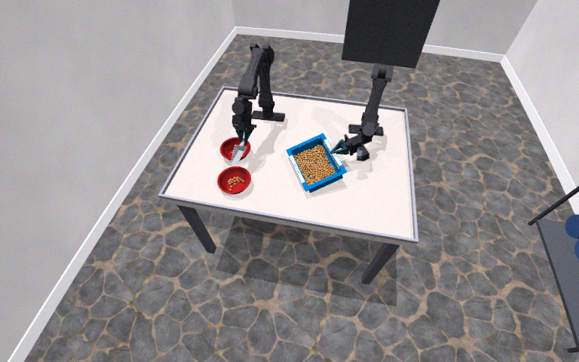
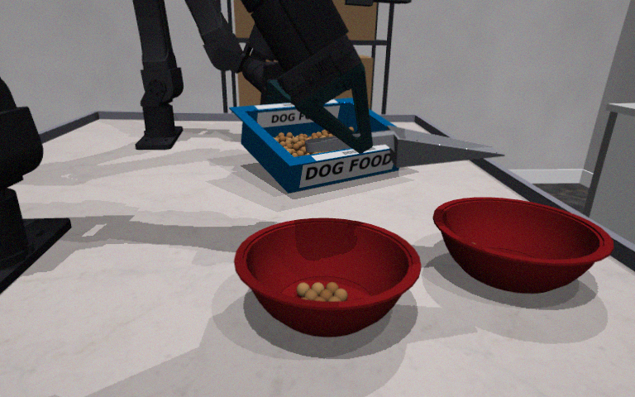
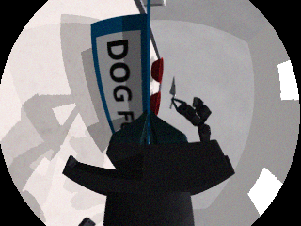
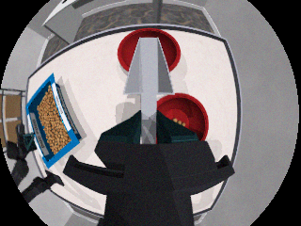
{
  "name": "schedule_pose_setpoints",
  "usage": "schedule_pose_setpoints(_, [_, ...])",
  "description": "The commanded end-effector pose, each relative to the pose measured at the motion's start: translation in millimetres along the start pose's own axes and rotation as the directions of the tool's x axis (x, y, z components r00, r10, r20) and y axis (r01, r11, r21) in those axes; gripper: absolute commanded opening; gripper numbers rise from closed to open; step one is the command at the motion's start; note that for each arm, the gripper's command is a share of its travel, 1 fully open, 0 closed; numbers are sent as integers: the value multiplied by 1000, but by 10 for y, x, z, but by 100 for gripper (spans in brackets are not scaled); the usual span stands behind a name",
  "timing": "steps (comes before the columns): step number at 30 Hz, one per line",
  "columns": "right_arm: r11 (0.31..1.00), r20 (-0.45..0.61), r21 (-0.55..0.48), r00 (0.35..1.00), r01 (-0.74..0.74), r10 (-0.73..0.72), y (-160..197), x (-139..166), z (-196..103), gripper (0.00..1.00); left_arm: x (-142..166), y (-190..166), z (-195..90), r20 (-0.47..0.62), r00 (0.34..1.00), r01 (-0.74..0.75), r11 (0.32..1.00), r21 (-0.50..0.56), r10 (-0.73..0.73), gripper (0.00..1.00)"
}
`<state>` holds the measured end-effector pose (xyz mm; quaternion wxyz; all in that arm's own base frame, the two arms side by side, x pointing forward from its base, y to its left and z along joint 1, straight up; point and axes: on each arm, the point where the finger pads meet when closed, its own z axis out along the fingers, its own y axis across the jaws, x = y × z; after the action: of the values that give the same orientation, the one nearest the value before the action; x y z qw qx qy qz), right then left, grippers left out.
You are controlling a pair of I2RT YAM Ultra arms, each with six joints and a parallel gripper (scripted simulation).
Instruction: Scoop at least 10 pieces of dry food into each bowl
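My right gripper (image 1: 243, 142) (image 4: 149, 114) is shut on the scoop (image 1: 238, 154) (image 2: 435, 150) (image 4: 149, 71), whose blade looks empty and hangs above the bowls. The front bowl (image 1: 224, 188) (image 2: 519, 275) (image 4: 123, 52) holds several pieces in the top view; the scoop and rim hide most of its inside in other views. The back bowl (image 1: 222, 151) (image 2: 327, 320) (image 4: 203, 118) also holds several pieces, partly hidden by the scoop. My left gripper (image 1: 333, 151) (image 3: 148, 114) is shut on the thin rim of the blue box (image 1: 326, 183) (image 2: 262, 151) (image 3: 119, 28) (image 4: 64, 152), which holds much dry food.
The box stands apart from the bowls, with table top (image 1: 273, 179) (image 2: 140, 318) between them. A raised edge (image 1: 290, 220) runs round the table. The two bowls stand close together near its left end in the top view. No spilled pieces show on the table.
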<state>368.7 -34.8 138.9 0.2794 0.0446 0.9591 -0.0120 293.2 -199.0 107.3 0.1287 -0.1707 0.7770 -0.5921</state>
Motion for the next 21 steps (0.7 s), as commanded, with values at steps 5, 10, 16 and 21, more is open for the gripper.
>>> schedule_pose_setpoints(5, [1000, 30, -4, 1000, -2, 3, -8, -18, -30, 0, -7, 18, -25, 4, 1000, -12, 1000, 26, 12, 0])
schedule_pose_setpoints(10, [1000, 30, -4, 1000, -2, 3, -8, -18, -30, 0, -27, 3, -25, 7, 1000, -20, 999, 39, 20, 0])
schedule_pose_setpoints(16, [1000, 30, -4, 1000, -2, 3, -8, -18, -30, 0, -47, 18, -23, 9, 1000, -25, 999, 43, 24, 0])
schedule_pose_setpoints(21, [1000, 30, -4, 1000, -2, 3, -8, -18, -30, 0, 14, 89, -50, 4, 1000, -7, 999, 41, 7, 0])
